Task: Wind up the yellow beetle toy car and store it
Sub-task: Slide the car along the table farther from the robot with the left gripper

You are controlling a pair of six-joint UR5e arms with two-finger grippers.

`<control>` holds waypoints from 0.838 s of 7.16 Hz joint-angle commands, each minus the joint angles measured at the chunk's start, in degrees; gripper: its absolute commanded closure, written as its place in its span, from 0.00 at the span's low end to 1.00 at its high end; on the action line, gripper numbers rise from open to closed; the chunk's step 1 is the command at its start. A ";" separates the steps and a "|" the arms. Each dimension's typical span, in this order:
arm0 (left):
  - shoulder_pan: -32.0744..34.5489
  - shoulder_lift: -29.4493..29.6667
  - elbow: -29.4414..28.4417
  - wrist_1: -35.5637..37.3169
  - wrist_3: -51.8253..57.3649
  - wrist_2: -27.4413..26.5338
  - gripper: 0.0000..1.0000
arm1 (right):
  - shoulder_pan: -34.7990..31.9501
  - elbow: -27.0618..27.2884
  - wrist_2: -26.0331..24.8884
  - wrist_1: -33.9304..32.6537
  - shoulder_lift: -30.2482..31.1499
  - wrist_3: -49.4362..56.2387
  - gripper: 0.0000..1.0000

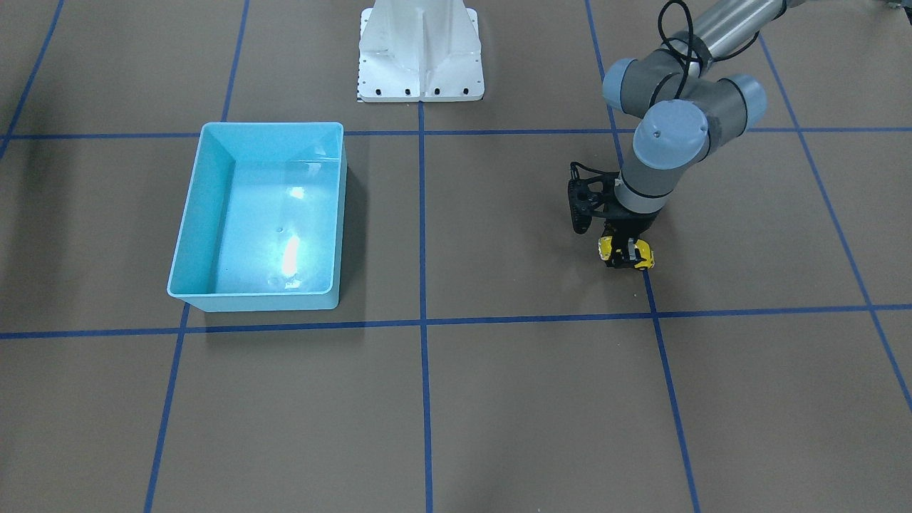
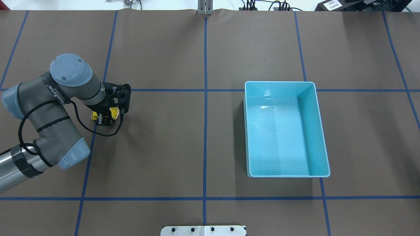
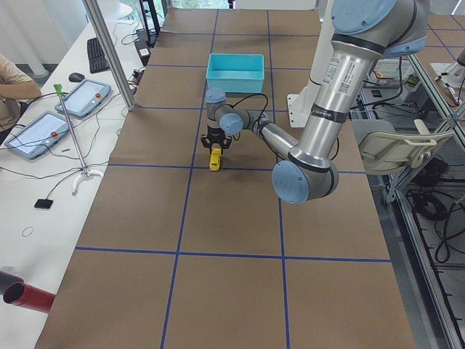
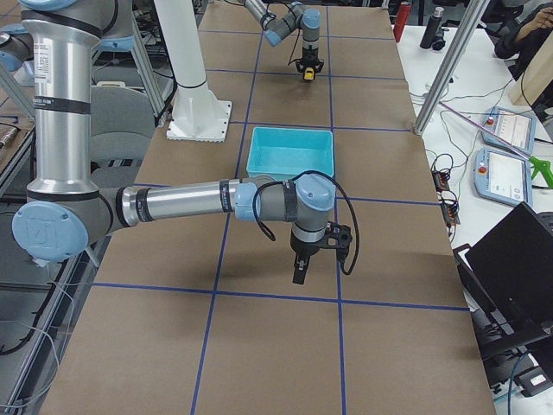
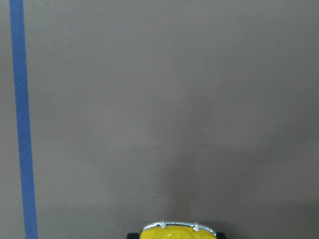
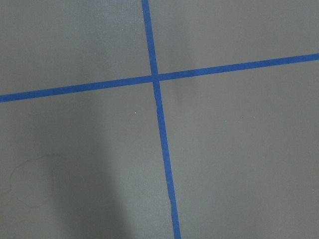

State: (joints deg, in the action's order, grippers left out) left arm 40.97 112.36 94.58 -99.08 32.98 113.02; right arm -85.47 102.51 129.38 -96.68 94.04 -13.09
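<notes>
The yellow beetle toy car [image 1: 645, 255] rests on the brown table, on the robot's left side, next to a blue tape line. My left gripper [image 1: 625, 255] points straight down over it, with its black fingers closed across the car's middle. The car also shows in the overhead view [image 2: 114, 112], with the left gripper [image 2: 104, 118] on it, and as a yellow sliver at the bottom of the left wrist view [image 5: 178, 232]. My right gripper [image 4: 298, 277] hangs over bare table and shows only in the exterior right view, so I cannot tell its state.
The light-blue bin [image 2: 316, 131] stands empty on the robot's right half, far from the car; it also shows in the front-facing view [image 1: 196, 214]. The white robot base [image 1: 420, 57] sits at the table's middle edge. Blue tape lines grid the brown mat.
</notes>
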 commanded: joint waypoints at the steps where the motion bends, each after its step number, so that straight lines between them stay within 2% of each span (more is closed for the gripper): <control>1: 0.07 -0.03 -0.01 -0.06 0.24 0.00 1.00 | 0.05 0.06 0.00 0.00 0.00 0.00 0.00; 6: 0.86 -0.56 -0.10 -0.06 1.56 1.58 1.00 | 0.48 0.06 0.09 0.00 0.00 0.00 0.00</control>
State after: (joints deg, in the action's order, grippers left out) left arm 41.60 111.90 94.48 -99.16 34.21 114.40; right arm -85.30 102.60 129.43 -96.65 94.04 -13.10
